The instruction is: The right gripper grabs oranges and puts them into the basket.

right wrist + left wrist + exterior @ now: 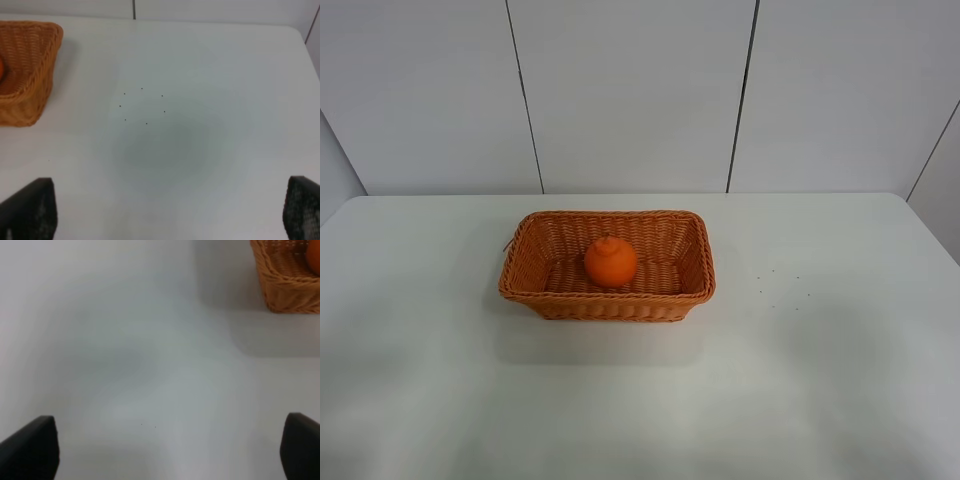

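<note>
The orange (611, 262) sits upright inside the wicker basket (535, 283) in the middle of the white table. Neither arm shows in the high view. In the right wrist view my right gripper (170, 210) is open and empty, its fingertips (30, 207) wide apart over bare table, with the basket (27, 75) off to one side and a sliver of the orange (1, 70) at the frame edge. In the left wrist view my left gripper (170, 450) is open and empty, with a corner of the basket (285, 282) and a bit of the orange (315, 260) far off.
The white table (820, 380) stands against a pale panelled wall (630, 90). A few small dark dots (778, 285) mark the tabletop right of the basket; they also show in the right wrist view (142, 105).
</note>
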Controlling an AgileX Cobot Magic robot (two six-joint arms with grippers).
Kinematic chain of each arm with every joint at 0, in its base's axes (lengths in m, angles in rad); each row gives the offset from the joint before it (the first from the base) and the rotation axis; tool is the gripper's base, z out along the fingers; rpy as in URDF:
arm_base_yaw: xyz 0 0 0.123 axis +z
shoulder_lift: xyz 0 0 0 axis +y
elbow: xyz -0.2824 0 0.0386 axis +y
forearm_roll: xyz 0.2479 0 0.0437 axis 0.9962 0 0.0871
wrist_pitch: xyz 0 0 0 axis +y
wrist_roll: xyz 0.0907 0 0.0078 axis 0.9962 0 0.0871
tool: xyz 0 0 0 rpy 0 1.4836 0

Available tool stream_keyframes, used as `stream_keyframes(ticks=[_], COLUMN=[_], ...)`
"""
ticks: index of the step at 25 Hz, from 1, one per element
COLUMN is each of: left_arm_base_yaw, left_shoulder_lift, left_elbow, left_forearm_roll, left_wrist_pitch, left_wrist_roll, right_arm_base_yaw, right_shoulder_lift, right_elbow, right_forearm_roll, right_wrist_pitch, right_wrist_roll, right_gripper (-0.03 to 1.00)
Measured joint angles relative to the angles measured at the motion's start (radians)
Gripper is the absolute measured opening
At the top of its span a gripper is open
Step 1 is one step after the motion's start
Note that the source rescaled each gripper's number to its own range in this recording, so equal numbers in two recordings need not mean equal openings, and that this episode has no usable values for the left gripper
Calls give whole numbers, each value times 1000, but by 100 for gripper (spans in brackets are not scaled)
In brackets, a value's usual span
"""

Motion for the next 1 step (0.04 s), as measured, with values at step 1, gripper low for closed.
stream_keyframes(ticks=[1], left_arm_base_yaw=[0], left_shoulder_lift=[0], left_elbow=[0], left_forearm_roll=[0], left_wrist_pitch=[0], left_wrist_roll=[0], right_arm_base_yaw=[0], right_shoulder_lift=[0], right_elbow=[0], right_forearm_roll=[0], right_wrist_pitch=[0], right_wrist_roll=[0], right_gripper=[100])
